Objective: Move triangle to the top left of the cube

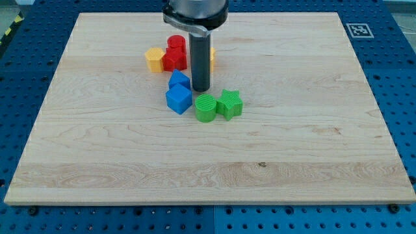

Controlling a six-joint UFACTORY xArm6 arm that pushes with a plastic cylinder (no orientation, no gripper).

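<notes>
A blue triangle block [179, 80] sits just above and touching a blue cube [179, 99] near the board's middle. My tip [201, 90] rests on the board right of the blue triangle and up-right of the cube, close to both. A green cylinder [205, 108] and a green star [229, 104] lie just below and right of the tip.
A yellow block [155, 59], a red cylinder [176, 43] and a red star-like block [173, 60] cluster above the blue blocks. Another yellow block [212, 58] is mostly hidden behind the rod. The wooden board [312, 143] lies on a blue pegboard table.
</notes>
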